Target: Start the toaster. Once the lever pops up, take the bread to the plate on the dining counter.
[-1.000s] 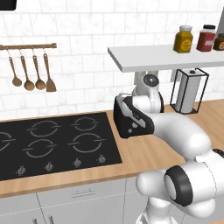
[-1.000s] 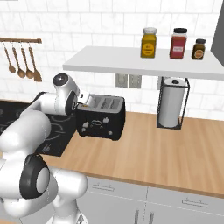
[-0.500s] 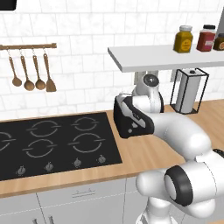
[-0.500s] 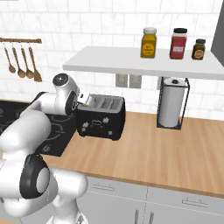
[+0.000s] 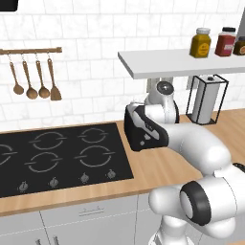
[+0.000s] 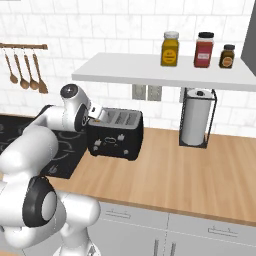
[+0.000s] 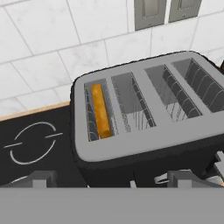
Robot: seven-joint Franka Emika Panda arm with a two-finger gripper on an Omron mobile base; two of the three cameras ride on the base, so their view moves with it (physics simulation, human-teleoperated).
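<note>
- The toaster (image 6: 115,134) is a black box with a grey top, standing on the wood worktop (image 6: 170,175) near the white tiled wall, just to the 3 o'clock side of the black hob (image 5: 57,155) as the right base view has it.
- In the hand view the toaster (image 7: 144,113) shows several slots from above; the bread (image 7: 100,110) sits on edge, sunk down in the slot nearest 9 o'clock, its orange-brown crust showing.
- The other slots in the hand view show bare wire racks.
- The fingers (image 7: 118,179) stand wide apart with nothing between them; their grey tips rise at 6 o'clock in the hand view, just above the toaster's front edge.
- In the right base view the white arm reaches in from 8 o'clock, its wrist at the toaster's 9 o'clock end.
- In the left base view the toaster (image 5: 143,130) is partly covered by the arm, at about 2 o'clock from the hob.
- A paper towel holder (image 6: 196,117) stands on the worktop at 3 o'clock of the toaster, well apart from it, under a white shelf (image 6: 165,75).
- Three jars (image 6: 199,49) stand on the shelf.
- Wooden utensils (image 5: 36,79) hang from a rail at 10 o'clock in the left base view.
</note>
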